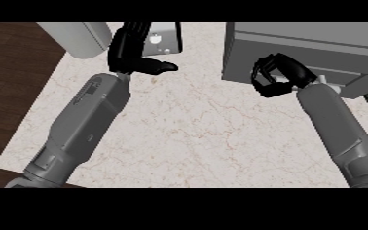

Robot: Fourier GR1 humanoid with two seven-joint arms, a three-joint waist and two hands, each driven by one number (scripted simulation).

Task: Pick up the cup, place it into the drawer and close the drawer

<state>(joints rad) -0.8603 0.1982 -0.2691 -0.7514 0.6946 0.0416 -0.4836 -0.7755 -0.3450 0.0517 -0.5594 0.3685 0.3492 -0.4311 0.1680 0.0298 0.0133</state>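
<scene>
- The pale marble-patterned bench (187, 126) with thin reddish veins fills most of the head view; dark brown wood (22, 78) shows beyond its edge at nine o'clock.
- At about two o'clock stands a grey box-shaped drawer unit (302, 44), its front face turned toward the middle of the bench. I cannot see inside it from here, so what it contains cannot be told.
- The right hand (277, 78), black, at the end of its grey forearm (334, 126), sits right against the lower front of that unit at about three o'clock. Its fingers are curled round something pale, only a sliver of which shows between them; whether that is the cup I cannot tell.
- The left hand (133, 53) is at about eleven o'clock, fingers straight and pointing up the view, thumb stuck out to the side, holding nothing.
- Just behind the left hand's fingers lies a small light-grey metallic object (161, 39), partly hidden; its shape is not clear.
- A pale grey rounded cylinder (79, 39) lies at ten o'clock on the bench's far corner, just beside the left hand.
</scene>
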